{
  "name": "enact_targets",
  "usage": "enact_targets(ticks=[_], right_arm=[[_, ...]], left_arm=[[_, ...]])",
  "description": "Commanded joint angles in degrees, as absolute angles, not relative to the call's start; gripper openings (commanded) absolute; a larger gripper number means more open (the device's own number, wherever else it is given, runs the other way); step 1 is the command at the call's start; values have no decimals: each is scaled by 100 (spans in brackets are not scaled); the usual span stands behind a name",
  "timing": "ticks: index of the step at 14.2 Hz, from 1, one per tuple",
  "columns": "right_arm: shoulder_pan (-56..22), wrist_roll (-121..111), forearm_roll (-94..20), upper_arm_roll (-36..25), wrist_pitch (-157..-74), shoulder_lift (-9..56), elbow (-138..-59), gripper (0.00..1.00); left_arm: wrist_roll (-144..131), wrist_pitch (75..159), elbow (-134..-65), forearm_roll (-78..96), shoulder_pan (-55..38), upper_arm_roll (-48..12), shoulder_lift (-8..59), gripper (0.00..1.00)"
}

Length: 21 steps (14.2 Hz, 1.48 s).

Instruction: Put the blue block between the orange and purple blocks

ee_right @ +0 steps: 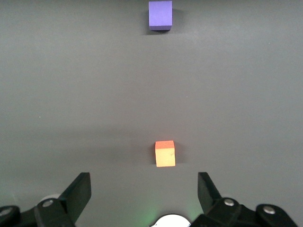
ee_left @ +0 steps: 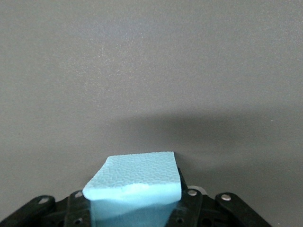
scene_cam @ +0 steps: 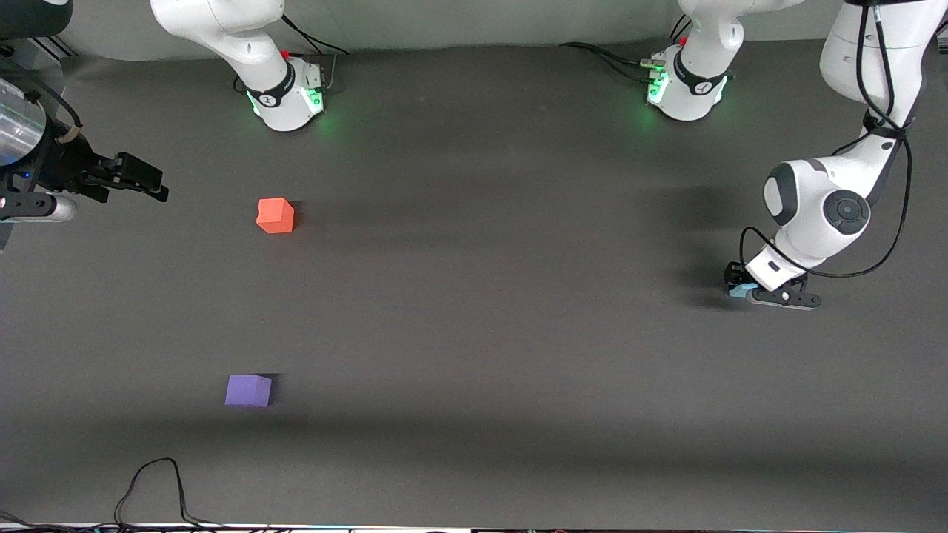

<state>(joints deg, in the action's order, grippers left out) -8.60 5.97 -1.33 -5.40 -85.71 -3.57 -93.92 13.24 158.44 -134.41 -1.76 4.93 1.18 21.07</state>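
Observation:
The blue block sits between the fingers of my left gripper, low at the table toward the left arm's end. In the left wrist view the block fills the space between the jaws of the gripper, which is closing on it. The orange block and the purple block lie toward the right arm's end, the purple one nearer to the front camera. My right gripper is open and empty, up in the air beside the orange block. The right wrist view shows that gripper, the orange block and the purple block.
The two arm bases stand along the table edge farthest from the front camera. A black cable loops on the table at the edge nearest to that camera, near the purple block. A wide stretch of dark table lies between the blocks and the left gripper.

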Motion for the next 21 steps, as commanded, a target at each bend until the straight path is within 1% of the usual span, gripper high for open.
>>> enact_targets(ticks=[1,3,5,7,9,10,11,13,16,19,21], right_arm=[[-896,536,-105,-527,-8499,-387,-9308,100],[-896,536,-105,-527,-8543,-369,-9290,100],[-896,536,-114,-527,-8552,-360,-9290,100],[-896,536,-114,-536,-8552,-360,-9299,100],[-896,536,-114,-527,-8543,-360,-9308,100],[-896,536,-114,-527,-8543,-369,-9308,100],[-896,527,-114,-527,-8534,-369,-9299,100],[-896,527,-193,-536,-8525,-378,-9308,100],[-896,527,-202,-527,-8534,-378,-9299,100],[-896,527,-272,-536,-8525,-378,-9308,100],[-896,527,-281,-527,-8534,-369,-9316,100]], left_arm=[[1283,15751,-13456,-255,519,123,1943,41],[1309,15086,-13150,-255,527,167,1672,41],[1301,13841,-12502,-255,527,176,1329,41],[1292,12347,-11606,-246,510,167,1143,42],[1065,10888,-10535,-246,457,123,1116,42],[872,10228,-10033,-237,405,97,1151,42],[635,9778,-9663,-176,230,36,1169,42],[-433,9405,-9230,-132,-348,-9,1186,42],[-2366,9457,-8957,86,-1587,-88,1370,41],[-3862,9658,-8291,229,-2765,-123,2116,41],[-4838,10044,-7746,220,-3459,-141,2730,41]])
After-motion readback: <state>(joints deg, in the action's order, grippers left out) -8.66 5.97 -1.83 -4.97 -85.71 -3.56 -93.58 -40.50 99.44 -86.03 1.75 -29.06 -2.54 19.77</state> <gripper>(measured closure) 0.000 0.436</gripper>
